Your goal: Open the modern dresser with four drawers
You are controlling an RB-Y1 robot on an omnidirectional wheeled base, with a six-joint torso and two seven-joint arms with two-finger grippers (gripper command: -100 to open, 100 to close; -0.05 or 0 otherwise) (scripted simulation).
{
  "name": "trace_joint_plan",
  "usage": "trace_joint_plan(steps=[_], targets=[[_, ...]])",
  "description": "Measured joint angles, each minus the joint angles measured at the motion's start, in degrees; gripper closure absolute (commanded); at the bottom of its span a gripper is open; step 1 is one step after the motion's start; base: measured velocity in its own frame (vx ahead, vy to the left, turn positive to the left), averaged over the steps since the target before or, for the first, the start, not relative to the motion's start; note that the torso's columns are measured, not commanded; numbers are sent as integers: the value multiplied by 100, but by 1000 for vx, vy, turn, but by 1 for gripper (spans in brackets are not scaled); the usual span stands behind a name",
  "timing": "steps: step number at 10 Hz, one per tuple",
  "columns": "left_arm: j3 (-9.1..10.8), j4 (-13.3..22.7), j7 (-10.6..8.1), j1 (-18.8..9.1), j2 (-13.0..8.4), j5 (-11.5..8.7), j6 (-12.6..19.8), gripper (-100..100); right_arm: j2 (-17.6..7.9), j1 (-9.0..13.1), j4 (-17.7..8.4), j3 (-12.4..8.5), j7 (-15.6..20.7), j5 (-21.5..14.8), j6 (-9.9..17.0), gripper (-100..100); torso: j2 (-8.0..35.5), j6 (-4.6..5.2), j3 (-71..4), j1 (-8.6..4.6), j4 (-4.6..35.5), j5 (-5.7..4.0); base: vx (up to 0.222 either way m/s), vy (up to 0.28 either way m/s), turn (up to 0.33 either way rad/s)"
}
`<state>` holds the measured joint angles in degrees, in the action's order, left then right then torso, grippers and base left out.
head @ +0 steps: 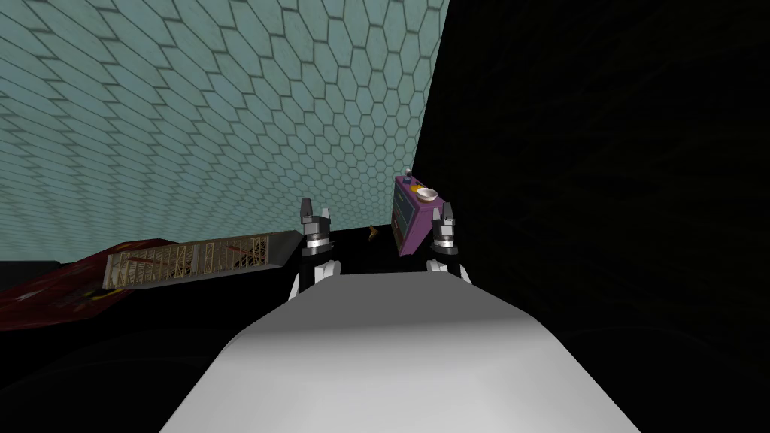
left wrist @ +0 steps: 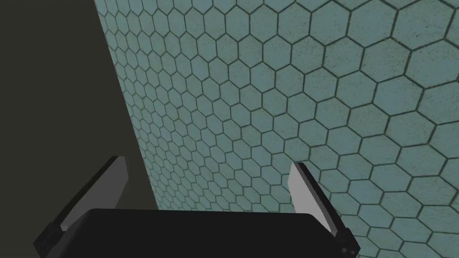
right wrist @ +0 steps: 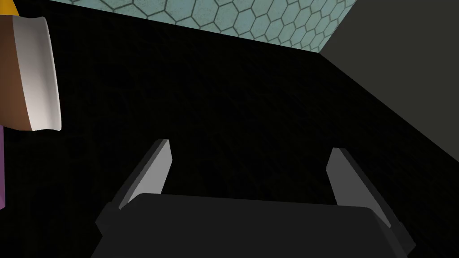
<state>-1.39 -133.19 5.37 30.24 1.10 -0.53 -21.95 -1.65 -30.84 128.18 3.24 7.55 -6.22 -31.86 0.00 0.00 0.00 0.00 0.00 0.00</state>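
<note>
The purple dresser is seen at about 12 o'clock from the torso, with its bluish drawer fronts turned toward 10 o'clock and a black area behind it toward 2 o'clock. A white-rimmed bowl is carried on its top. In the right wrist view this bowl looms beside the hand, outside the fingers.

The right gripper is held at about 1 o'clock, just beside the dresser's side panel; whether it touches cannot be told. The left gripper is raised at about 11 o'clock, apart from the dresser. Both are spread wide and nothing is gripped.

No drawer is judged to be open yet, and the handles are too small to be made out.

Several faults are possible from here:
- The bowl could be knocked off if the right hand is swung across the top toward the fronts — it sits near that path.
- The side panel could be struck or shoved, since the nearer hand is placed at the dresser's flank, not before its drawers.
- A handle could be missed or pinched only at the fingertips, so that the blades slip off under the pull.
- The whole dresser could be dragged instead of a drawer — and the bowl shaken — if the pull is not made square to the fronts.
</note>
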Motion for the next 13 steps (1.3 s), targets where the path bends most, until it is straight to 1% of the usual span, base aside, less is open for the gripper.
trace_joint_plan(steps=[1, 2, 9, 10, 11, 13], targets=[[0, 0, 0, 0, 0, 0, 0, 0, 0, 0, 0, 0, 0, 0, 0, 0, 232, 0, -467, 0, 235, 0, 0, 0, 0], [0, 0, 0, 0, 0, 0, 0, 0, 0, 0, 0, 0, 0, 0, 0, 0, 597, 0, -1200, 0, 600, 0, 0, 0, 0], [0, -2, 0, 0, 0, 0, -1, 0, 0, 0, 2, 0, 0, 0, -1, 0, 3539, 0, -7073, 0, 3537, 0, 0, 0, 0], [0, -2, 0, 0, 0, 0, -1, 0, 0, 0, 2, 0, 0, 0, -1, -100, 3962, 0, -7919, 0, 3960, 0, 19, 18, 31], [0, 0, 0, 0, 0, 0, 0, 0, -93, 46, -49, -6, -7, -12, 63, -100, 4150, -1, -8316, 5, 4148, 1, 36, 36, 65], [-1, 1, 0, 1, 0, 0, 0, 0, -321, 114, -225, 13, -24, -67, 253, -100, 4211, 0, -8458, 12, 4218, 3, 64, 62, 65]])
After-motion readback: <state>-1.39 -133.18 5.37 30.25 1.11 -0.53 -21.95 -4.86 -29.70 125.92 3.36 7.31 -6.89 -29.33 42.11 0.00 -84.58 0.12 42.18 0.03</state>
